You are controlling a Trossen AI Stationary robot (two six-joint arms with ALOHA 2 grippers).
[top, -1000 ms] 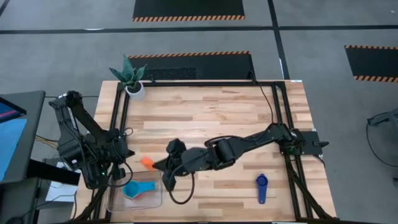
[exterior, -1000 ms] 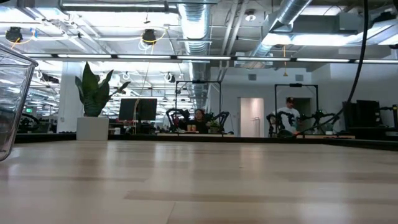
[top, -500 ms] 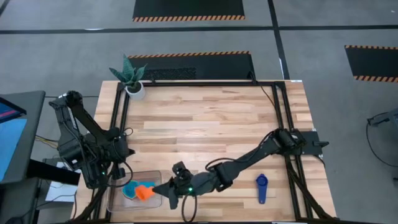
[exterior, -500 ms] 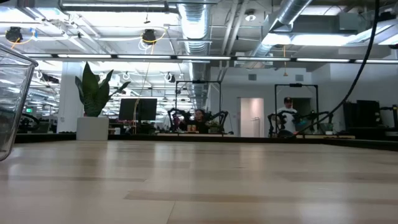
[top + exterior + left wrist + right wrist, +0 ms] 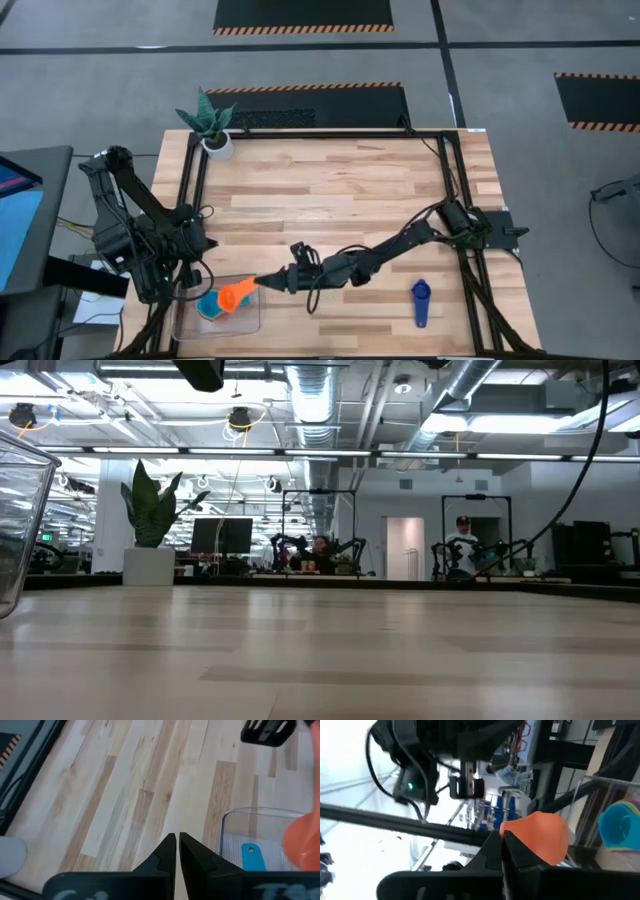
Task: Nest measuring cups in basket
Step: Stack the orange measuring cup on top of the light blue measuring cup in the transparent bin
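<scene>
The clear basket (image 5: 250, 322) stands at the table's near left corner, with light blue and teal measuring cups (image 5: 208, 306) nested on its floor. My right gripper (image 5: 266, 286) reaches in from the right, shut on a red-orange measuring cup (image 5: 232, 297) that hangs over the basket. In the right wrist view this cup (image 5: 540, 837) sits just past the fingers, and the nested cups (image 5: 620, 827) lie beyond it. A dark blue measuring cup (image 5: 420, 300) lies flat on the table at the near right. My left gripper (image 5: 177, 840) is shut and holds nothing, up beside the basket's (image 5: 260, 827) left end. My right gripper pinches the red-orange cup by its handle end (image 5: 252, 289) between its two fingers. The fingers come about level from the table's right and lie along the handle. The bowl (image 5: 547, 840) sticks out past the fingertips, lifted clear above the basket.
A potted plant (image 5: 210, 125) stands at the far left corner. Black frame rails (image 5: 445, 190) run along the table's far edge and both sides. In the low view the basket's wall (image 5: 20, 520) shows at the left. Bare wood spans the middle.
My right gripper has come down and toward the near side, rolling as the arm stretched out. It stays shut on the red-orange cup. The cup has gone from over bare table beyond the basket to over the basket.
</scene>
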